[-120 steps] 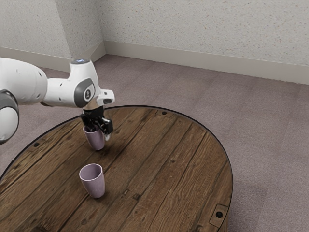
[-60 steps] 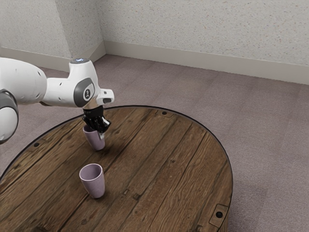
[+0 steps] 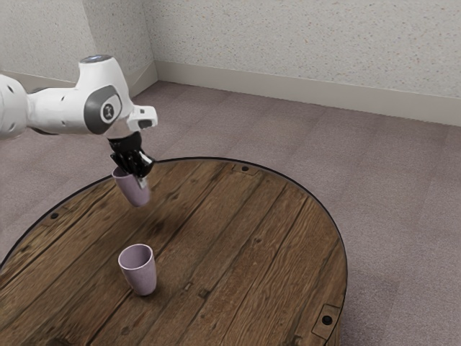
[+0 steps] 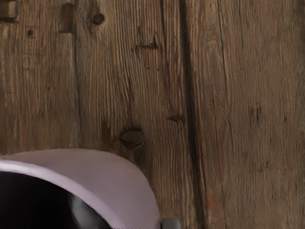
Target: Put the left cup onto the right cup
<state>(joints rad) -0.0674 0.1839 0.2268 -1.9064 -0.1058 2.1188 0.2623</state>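
The claw [image 3: 132, 164] is clenched on the rim of the lilac cup [image 3: 135, 190], which hangs tilted above the table [image 3: 252, 238]; the second cup [image 3: 137, 268] stands upright at six o'clock, well apart.

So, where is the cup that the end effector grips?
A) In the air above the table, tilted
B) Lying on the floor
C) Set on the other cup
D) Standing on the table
A: the held cup hangs tilted in the end effector, clear of the table, with its shadow on the planks below. It is apart from the other cup, which stands upright.
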